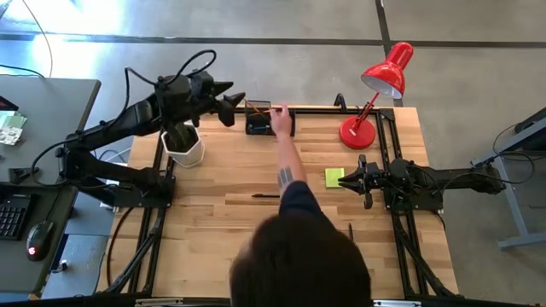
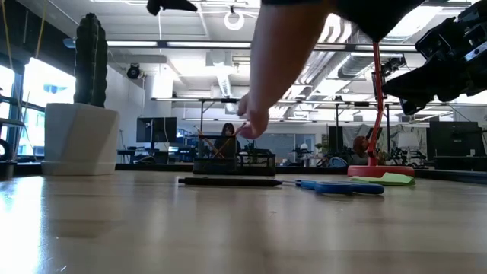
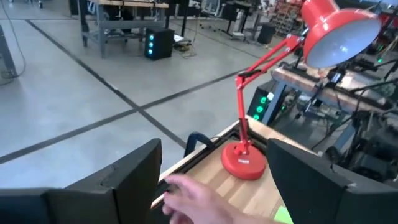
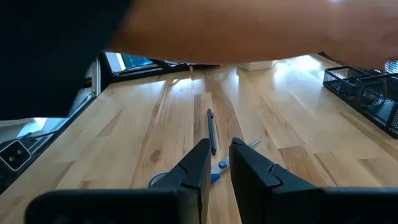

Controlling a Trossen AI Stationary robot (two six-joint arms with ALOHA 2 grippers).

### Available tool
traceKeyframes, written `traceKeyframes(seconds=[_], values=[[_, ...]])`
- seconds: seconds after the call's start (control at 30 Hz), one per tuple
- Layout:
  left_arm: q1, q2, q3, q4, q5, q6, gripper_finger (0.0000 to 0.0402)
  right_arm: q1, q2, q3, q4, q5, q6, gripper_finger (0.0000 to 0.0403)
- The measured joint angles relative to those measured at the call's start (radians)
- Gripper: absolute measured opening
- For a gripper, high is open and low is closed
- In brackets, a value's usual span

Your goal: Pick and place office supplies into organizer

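The organizer (image 1: 270,118) is a small black wire-mesh box at the far edge of the pale wooden desk (image 1: 213,205) — a person's hand (image 1: 279,119) reaches into it. Left end effector (image 1: 232,109) hovers beside it, released; right end effector (image 1: 364,180) is nearly clenched, empty, near the yellow-green sticky pad (image 1: 333,176).

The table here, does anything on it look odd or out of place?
Yes: a person's hand reaches across the table to the organizer, where the left gripper hovers open. A pen lies loose mid-table, not yet put away.
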Motion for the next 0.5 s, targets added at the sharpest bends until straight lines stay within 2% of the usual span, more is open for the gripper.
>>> traceKeyframes(seconds=[0.4,0.5], values=[[0.000,-0.005,0.000,0.004,0.004,0.069,0.0280,0.000,0.000,0.000,0.000,0.000,0.000,0.0051],[0.000,-0.019,0.000,0.051,0.130,0.139,0.0280,0.000,0.000,0.000,0.000,0.000,0.000,0.0053]])
